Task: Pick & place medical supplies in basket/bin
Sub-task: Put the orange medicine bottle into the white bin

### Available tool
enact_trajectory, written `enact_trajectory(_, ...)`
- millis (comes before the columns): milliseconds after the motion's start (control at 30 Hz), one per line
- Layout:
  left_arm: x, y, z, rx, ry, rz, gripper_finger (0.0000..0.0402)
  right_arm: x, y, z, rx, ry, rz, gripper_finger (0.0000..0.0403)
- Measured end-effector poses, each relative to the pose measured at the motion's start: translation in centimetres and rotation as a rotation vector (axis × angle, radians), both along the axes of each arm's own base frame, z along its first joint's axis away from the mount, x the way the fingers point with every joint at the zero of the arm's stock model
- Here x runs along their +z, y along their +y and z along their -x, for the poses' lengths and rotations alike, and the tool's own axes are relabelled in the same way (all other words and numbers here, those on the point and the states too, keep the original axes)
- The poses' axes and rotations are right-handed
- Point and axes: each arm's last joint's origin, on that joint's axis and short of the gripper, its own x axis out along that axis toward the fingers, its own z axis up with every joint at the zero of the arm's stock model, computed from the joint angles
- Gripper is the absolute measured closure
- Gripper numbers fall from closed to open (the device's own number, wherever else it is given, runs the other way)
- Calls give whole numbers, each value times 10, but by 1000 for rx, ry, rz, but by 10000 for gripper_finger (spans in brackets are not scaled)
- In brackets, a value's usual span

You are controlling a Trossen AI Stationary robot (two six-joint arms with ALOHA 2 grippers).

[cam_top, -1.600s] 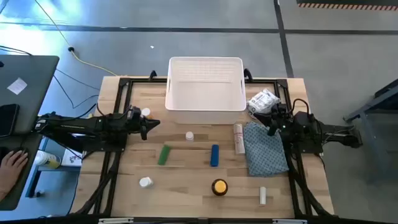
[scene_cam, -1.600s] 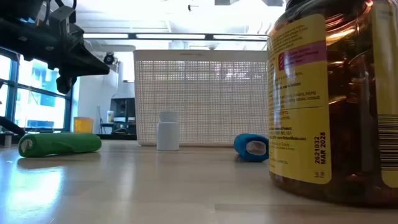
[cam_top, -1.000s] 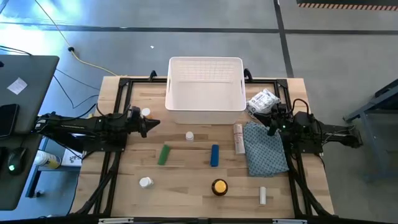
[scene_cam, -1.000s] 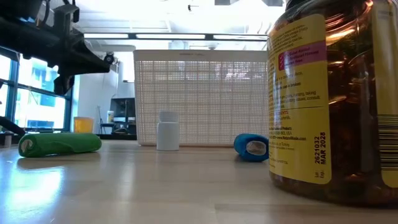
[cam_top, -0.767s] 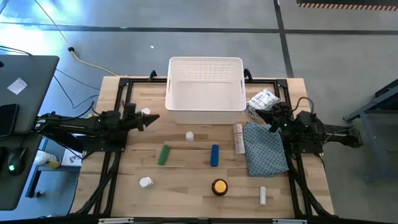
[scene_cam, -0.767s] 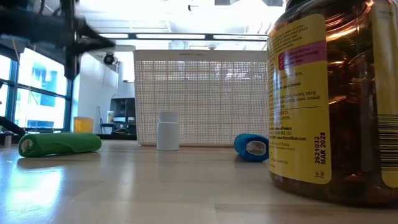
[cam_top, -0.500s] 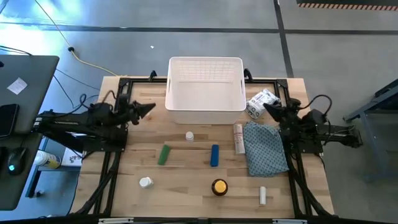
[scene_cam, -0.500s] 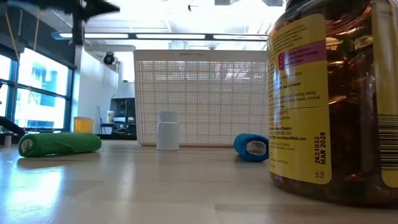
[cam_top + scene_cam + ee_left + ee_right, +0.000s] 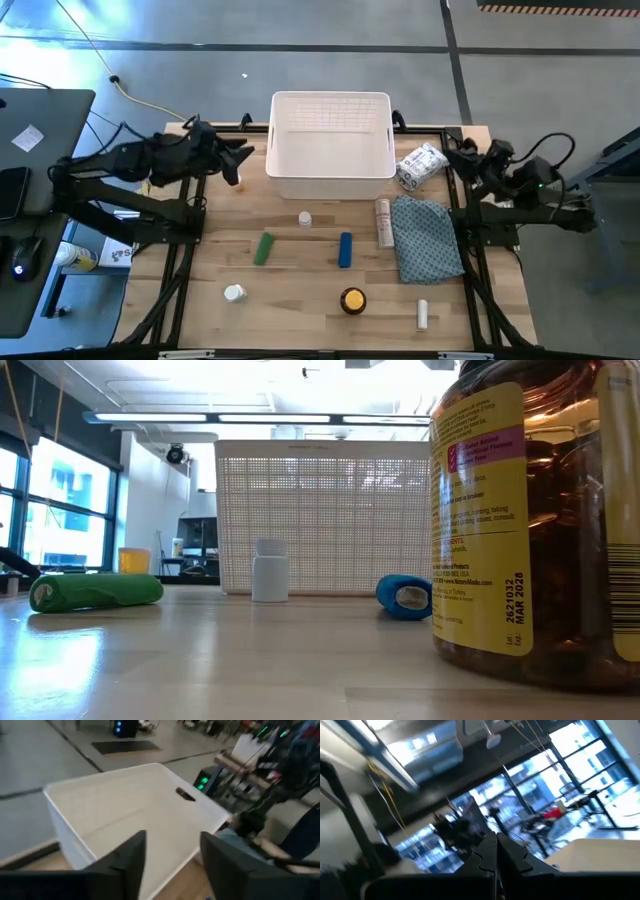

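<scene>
Bin (image 9: 330, 150) sits at 12 o'clock on the table (image 9: 300, 310), white, lattice-sided, nothing visible inside. Supplies lie scattered on the wood around it: small white bottle (image 9: 305, 219) just at 6 o'clock of the bin; green piece (image 9: 264, 248) and blue piece (image 9: 345, 250) side by side near table centre; second white bottle (image 9: 234, 293) toward 7 o'clock; amber bottle (image 9: 353, 300), yellow cap up, at 6 o'clock; white tube (image 9: 383, 222) at 3 o'clock of centre, touching the edge of the patterned cloth (image 9: 425, 238); another small tube (image 9: 422, 315) toward 5 o'clock; crinkly packet (image 9: 421, 165) just beside the bin at 2 o'clock. Left gripper (image 9: 240, 158) hangs at 10 o'clock, just off the bin's left wall, fingers (image 9: 127, 865) parted with nothing between them; its wrist view looks into the bin. Right gripper (image 9: 455, 152) is at 2 o'clock, near the packet, lifted and tilted up toward the room, fingers (image 9: 490, 857) pressed together, empty. Low view shows neither arm, only the green piece, white bottle and blue piece in front of the bin, orange bottle behind the green piece, amber bottle close up.
</scene>
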Motion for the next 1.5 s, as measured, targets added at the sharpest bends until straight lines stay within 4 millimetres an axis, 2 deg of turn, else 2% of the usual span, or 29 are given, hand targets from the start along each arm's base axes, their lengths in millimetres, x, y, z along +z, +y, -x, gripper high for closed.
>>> enact_trajectory(100,15,4,-4,54,138,11,142,22,-1,-8,-22,89,49,402)
enact_trajectory(233,22,18,-10,132,347,114,136,46,-2,-22,-39,204,98,396)
enact_trajectory(367,16,35,-16,172,566,275,152,62,-3,-35,-42,309,119,372)
enact_trajectory(500,5,47,-29,42,746,282,170,78,-4,-40,-60,358,111,334)
enact_trajectory(700,-28,67,-37,-99,938,331,173,97,-4,-31,-106,342,99,268)
enact_trajectory(900,-64,89,-24,-118,1074,406,155,98,-4,-22,-105,330,81,224)
enact_trajectory(1133,-108,103,-21,-247,1171,390,140,96,-4,-20,-102,348,76,214)
enact_trajectory(1367,-149,110,-17,-179,1204,493,116,95,-4,-20,-125,355,72,214)
enact_trajectory(1500,-162,114,-16,-163,1176,515,90,95,-5,-20,-152,357,65,214)
